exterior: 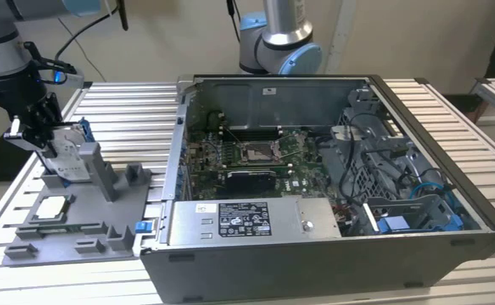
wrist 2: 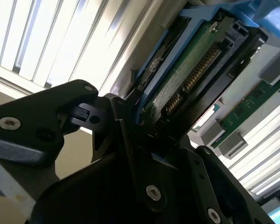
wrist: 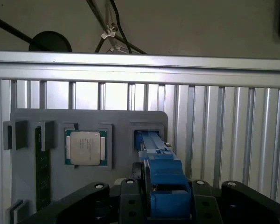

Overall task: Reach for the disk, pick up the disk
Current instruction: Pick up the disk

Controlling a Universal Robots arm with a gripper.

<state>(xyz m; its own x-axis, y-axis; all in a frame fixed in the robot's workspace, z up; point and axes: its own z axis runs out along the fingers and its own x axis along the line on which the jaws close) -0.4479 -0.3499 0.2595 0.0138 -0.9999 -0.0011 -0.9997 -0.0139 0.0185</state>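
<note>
The disk [exterior: 69, 160], silver-grey with a white label and a blue frame, stands on edge in a slot of the grey fixture plate [exterior: 77, 244] at the exterior view's left. My gripper [exterior: 46, 141] reaches down over its top, and the black fingers [wrist: 133, 186] press against both sides of the blue frame. In the first wrist view the disk [wrist: 162, 175] runs from the jaws down into the slot. Between the jaws in the second wrist view lie the disk's green circuit board and blue edge [wrist 2: 189, 70]. The gripper [wrist: 165, 198] is shut on the disk.
A small silver square chip [exterior: 51, 206] [wrist: 85, 147] sits in a pocket of the fixture plate beside the disk's slot, with a memory stick [wrist: 41, 168] further along. An open computer case [exterior: 332, 184] with a grey labelled box [exterior: 239, 219] stands to the exterior view's right. A second arm's base [exterior: 277, 44] stands behind.
</note>
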